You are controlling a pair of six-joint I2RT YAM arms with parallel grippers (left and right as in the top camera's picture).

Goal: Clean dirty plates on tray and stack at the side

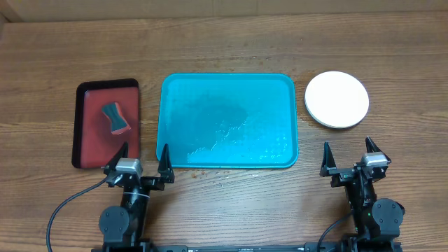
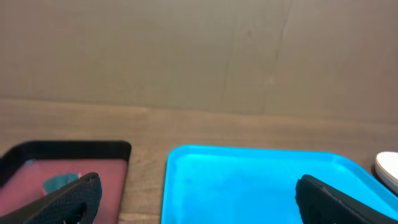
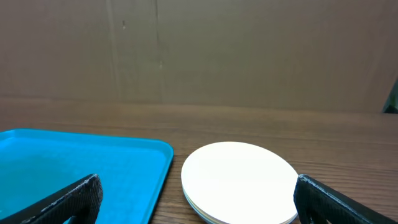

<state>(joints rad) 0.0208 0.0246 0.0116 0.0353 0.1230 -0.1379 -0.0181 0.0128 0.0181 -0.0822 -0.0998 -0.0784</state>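
Note:
The teal-blue tray [image 1: 229, 120] lies in the table's middle with no plates on it; it has wet droplets. It also shows in the left wrist view [image 2: 249, 183] and the right wrist view [image 3: 74, 165]. A stack of plates with the white plate [image 1: 337, 99] on top stands on the table right of the tray; the right wrist view [image 3: 239, 180] shows thin edges of plates beneath it, their colours unclear. My left gripper [image 1: 145, 162] is open and empty at the tray's near left corner. My right gripper [image 1: 348, 158] is open and empty just in front of the stack.
A red, black-rimmed tray [image 1: 106, 122] left of the teal tray holds a teal and red sponge [image 1: 115, 119]. A brown cardboard wall [image 2: 199, 56] stands behind the table. Bare wood table surrounds the trays.

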